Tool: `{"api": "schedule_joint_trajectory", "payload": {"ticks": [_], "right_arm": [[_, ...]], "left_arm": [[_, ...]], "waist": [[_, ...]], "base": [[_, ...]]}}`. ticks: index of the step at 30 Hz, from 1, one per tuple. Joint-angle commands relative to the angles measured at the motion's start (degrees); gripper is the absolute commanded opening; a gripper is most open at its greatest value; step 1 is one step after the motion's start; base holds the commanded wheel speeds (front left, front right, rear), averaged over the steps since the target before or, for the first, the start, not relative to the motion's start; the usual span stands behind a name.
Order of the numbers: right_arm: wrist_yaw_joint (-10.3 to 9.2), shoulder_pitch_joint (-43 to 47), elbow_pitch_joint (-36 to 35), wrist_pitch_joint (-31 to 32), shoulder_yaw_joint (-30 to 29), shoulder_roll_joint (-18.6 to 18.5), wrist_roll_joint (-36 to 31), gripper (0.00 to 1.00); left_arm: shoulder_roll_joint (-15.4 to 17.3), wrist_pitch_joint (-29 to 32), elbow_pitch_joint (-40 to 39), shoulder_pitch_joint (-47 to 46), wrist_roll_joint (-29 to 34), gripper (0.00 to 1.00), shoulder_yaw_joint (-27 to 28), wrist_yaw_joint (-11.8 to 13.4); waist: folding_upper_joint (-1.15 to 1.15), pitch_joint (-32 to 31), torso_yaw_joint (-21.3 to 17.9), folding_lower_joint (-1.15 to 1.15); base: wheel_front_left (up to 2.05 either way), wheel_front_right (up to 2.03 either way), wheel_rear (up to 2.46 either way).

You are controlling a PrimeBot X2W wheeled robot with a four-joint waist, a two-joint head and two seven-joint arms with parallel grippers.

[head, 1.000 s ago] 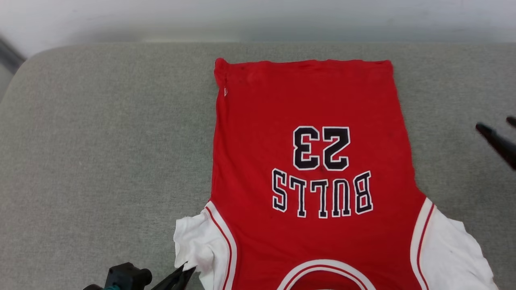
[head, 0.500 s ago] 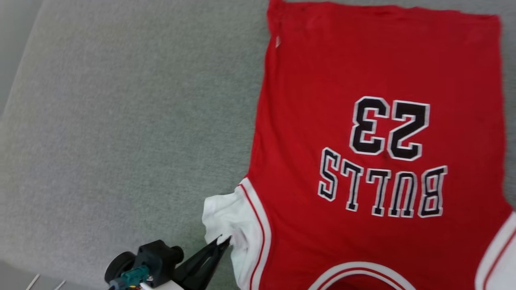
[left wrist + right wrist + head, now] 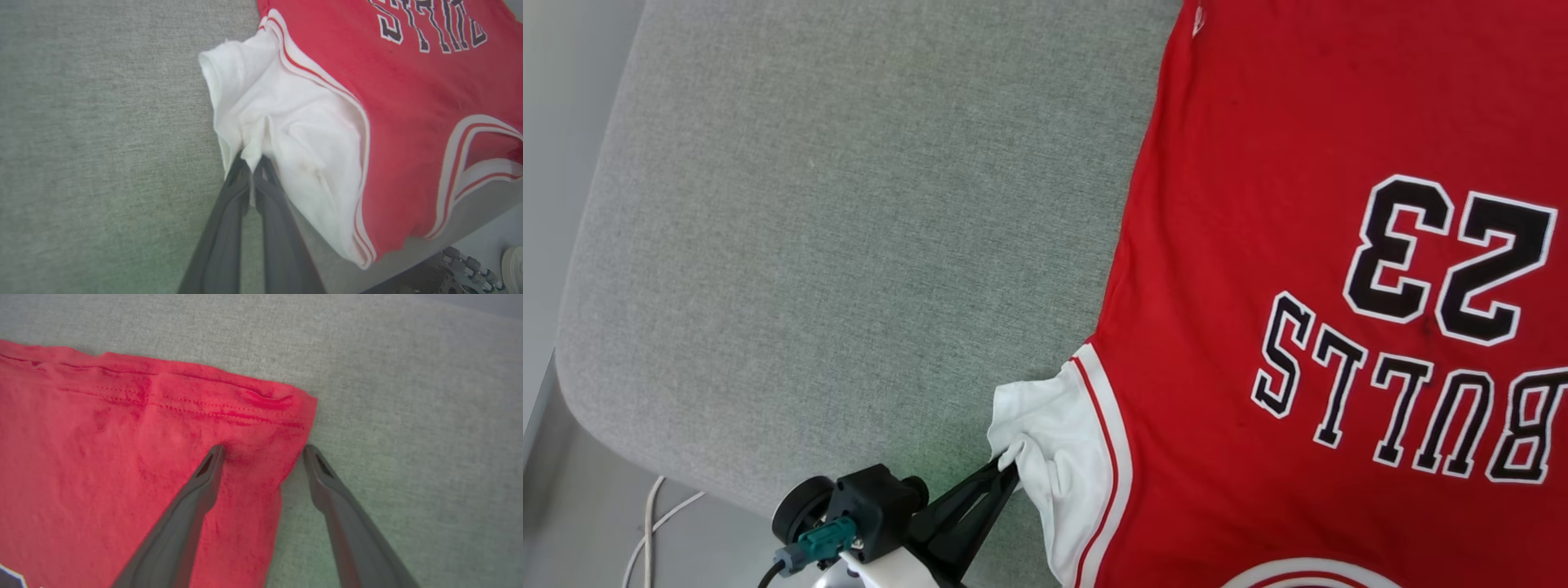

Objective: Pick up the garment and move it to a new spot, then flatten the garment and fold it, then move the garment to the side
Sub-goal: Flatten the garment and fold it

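Note:
The garment (image 3: 1258, 204), a red jersey with black "23" and lettering, lies flat on the grey cushion, filling the right of the head view. Its white sleeve (image 3: 1054, 425) is bunched at the near left corner. My left gripper (image 3: 1006, 469) is shut on a fold of that sleeve; the left wrist view shows the left gripper (image 3: 253, 158) pinching the white sleeve (image 3: 286, 114) cloth. In the right wrist view my right gripper (image 3: 263, 451) stands open over the garment's hem corner (image 3: 261, 416), one fingertip on the red cloth and the other at its side edge.
The grey cushion (image 3: 849, 204) stretches bare to the left of the jersey, with its rounded edge at the far left and near side. Below that edge lie floor and a white cable (image 3: 654, 514). A dark wheeled part (image 3: 457, 269) sits below the cushion's front.
The head camera has turned, so the whole picture has slid right and closer. My left gripper stays shut on the white sleeve. The jersey lies as before.

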Motion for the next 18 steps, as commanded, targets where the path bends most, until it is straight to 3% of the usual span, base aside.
{"api": "schedule_joint_trajectory", "payload": {"ticks": [1,8,9,10,18], "right_arm": [[-0.02,-0.45,0.11,1.29,0.02,0.13,-0.76,1.00],[-0.01,5.93,-2.45,7.99,1.34,0.74,-1.66,1.00],[-0.01,6.47,-2.85,8.36,1.25,0.67,-1.48,0.47],[-0.01,6.99,-3.29,8.58,1.16,0.63,-1.35,0.00],[-0.02,11.41,-4.72,7.78,-0.18,0.07,-0.29,0.00]], "left_arm": [[-0.51,-0.47,0.36,-0.96,0.41,0.00,-0.22,-0.19],[-1.93,-1.76,2.38,-2.22,0.21,0.00,-1.26,-0.98],[-1.97,-1.78,2.55,-2.40,0.16,0.00,-1.28,-1.04],[-1.99,-1.90,2.75,-2.56,0.16,0.00,-1.28,-1.08],[-1.42,-2.10,3.69,-2.46,-0.43,0.00,-0.60,-0.46]], "waist": [[0.00,0.76,0.85,-0.01],[0.00,1.80,2.13,-0.01],[0.00,1.77,2.16,-0.01],[0.00,1.65,2.15,-0.01],[0.00,-1.94,0.21,-0.01]], "base": [[0.00,0.00,0.00],[0.00,0.00,0.00],[0.00,0.00,0.00],[0.00,0.00,0.00],[0.00,0.00,0.00]]}}
